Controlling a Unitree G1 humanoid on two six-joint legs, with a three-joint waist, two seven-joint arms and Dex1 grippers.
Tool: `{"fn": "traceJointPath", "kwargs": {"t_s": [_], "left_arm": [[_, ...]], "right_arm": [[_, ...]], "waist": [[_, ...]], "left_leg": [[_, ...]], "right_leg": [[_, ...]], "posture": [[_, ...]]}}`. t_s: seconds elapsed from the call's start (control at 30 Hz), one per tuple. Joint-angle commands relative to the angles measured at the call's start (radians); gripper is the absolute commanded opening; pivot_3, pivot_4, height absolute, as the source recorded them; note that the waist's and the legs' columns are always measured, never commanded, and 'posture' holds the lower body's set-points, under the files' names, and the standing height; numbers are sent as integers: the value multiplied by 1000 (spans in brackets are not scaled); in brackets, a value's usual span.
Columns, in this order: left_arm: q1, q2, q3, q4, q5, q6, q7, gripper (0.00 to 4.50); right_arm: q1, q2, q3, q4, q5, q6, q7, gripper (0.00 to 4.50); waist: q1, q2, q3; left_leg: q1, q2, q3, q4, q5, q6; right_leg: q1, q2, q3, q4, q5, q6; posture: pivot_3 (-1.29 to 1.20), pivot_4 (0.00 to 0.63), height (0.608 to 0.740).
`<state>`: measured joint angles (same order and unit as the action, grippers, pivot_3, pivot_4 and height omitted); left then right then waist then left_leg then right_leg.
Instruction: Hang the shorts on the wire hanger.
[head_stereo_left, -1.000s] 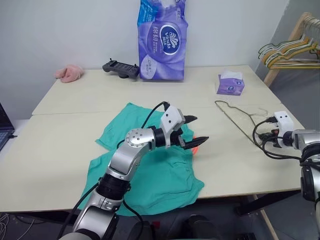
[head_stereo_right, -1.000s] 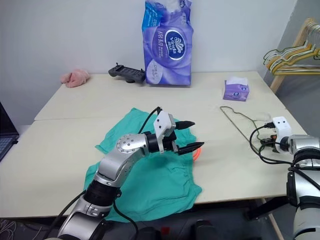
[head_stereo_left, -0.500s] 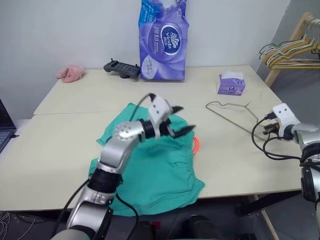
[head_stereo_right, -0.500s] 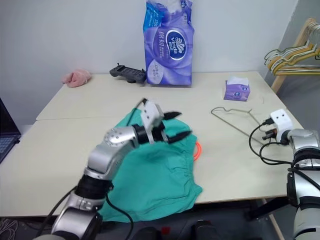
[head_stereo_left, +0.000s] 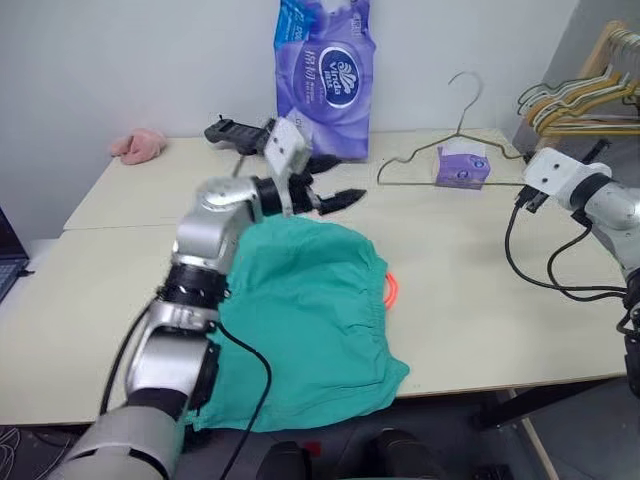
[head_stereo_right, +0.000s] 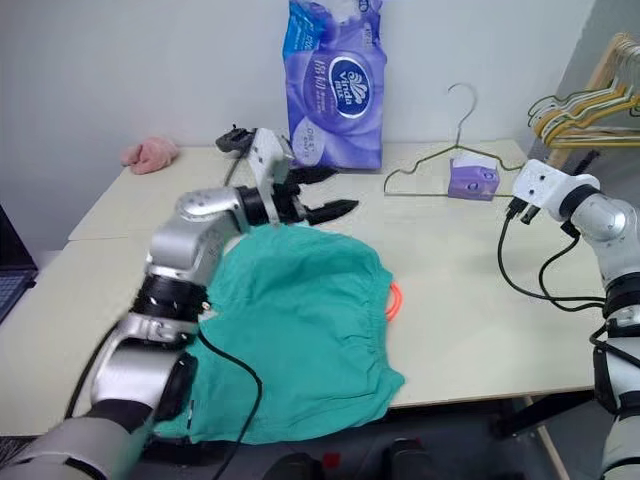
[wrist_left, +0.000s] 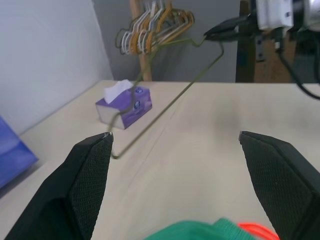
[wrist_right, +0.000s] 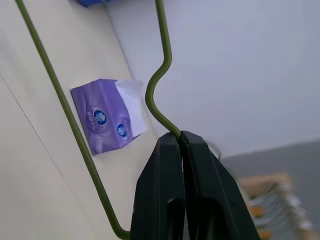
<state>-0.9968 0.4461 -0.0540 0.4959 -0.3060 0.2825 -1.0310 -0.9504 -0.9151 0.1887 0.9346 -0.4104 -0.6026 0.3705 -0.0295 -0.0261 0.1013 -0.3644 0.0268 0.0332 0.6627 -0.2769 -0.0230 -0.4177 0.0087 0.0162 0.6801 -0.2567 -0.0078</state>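
Worktop (head_stereo_left: 480, 300): pale beige, spanning most of the left eye frame w/ a seam running across the middle.

Shorts (head_stereo_left: 310, 320): teal-green, lying flat at lower centre of the frame, lower edge hanging over the near worktop edge; orange drawstring (head_stereo_left: 393, 288) showing at their right side.

Purple tissue pack (head_stereo_left: 322, 80): standing at upper centre against the wall.

Left pincer (head_stereo_left: 335, 180): hovering in the upper-centre area above the top edge of the shorts, fingers spread wide apart, holding nothing; in the left wrist view the two black fingers (wrist_left: 87, 170) are standing well apart w/ bare worktop between them.

Wire hanger (head_stereo_left: 440, 150): lifted off the worktop at upper right of the frame, hook pointing up, its right corner pinched by the right pincer (wrist_right: 181, 142), whose fingers are pressed together on the wire.

Small purple tissue box (head_stereo_left: 461, 166): sitting at upper right, behind the hanger's lower wire.

Bunch of hangers (head_stereo_left: 580, 100): hanging on a wooden rack at the far upper right.

Pink fluffy cloth (head_stereo_left: 138, 146): lying at upper left, near the wall.

Black controller (head_stereo_left: 232, 131): resting just left of the tissue pack.
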Motion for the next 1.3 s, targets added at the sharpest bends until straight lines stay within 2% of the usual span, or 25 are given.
{"fn": "traceJointPath", "kwargs": {"t_s": [0.03,0.2,0.37,0.73,1.0,1.3], "left_arm": [[-61,15,-15,92,36,-83,-88,4291],[-100,12,-34,210,71,-120,-171,4291],[-125,-18,-53,346,139,-245,-167,4291],[-177,-66,-71,498,235,-380,-184,4291],[-172,-47,-136,554,356,-427,-164,4291],[-180,-36,-117,580,370,-433,-157,1498]], "right_arm": [[-15,-36,5,-86,-47,-115,-64,24],[-10,-36,2,-166,-84,-180,-107,24],[-8,-23,10,-278,-112,-231,-114,24],[-32,35,-10,-478,-74,-153,-33,24],[-46,52,-14,-542,-68,-117,-2,24],[-57,61,-11,-542,-70,-112,-1,0]], "waist": [[-1,0,0],[-3,0,0],[-2,0,0],[-2,0,-1],[-3,0,-1],[-2,0,-1]], "left_leg": [[0,0,0,0,0,0],[-1,0,2,0,0,0],[-1,0,1,0,0,0],[-3,0,1,1,0,0],[-3,0,1,1,0,0],[-3,0,2,1,0,0]], "right_leg": [[0,0,0,0,0,0],[-2,0,2,0,1,-1],[-2,0,1,0,3,-4],[-3,0,1,0,3,-4],[-3,1,1,1,3,-4],[-3,1,1,1,3,-3]], "posture": [[32,45,740],[24,33,740],[13,21,740],[3,11,740],[-2,14,740],[11,21,740]]}}
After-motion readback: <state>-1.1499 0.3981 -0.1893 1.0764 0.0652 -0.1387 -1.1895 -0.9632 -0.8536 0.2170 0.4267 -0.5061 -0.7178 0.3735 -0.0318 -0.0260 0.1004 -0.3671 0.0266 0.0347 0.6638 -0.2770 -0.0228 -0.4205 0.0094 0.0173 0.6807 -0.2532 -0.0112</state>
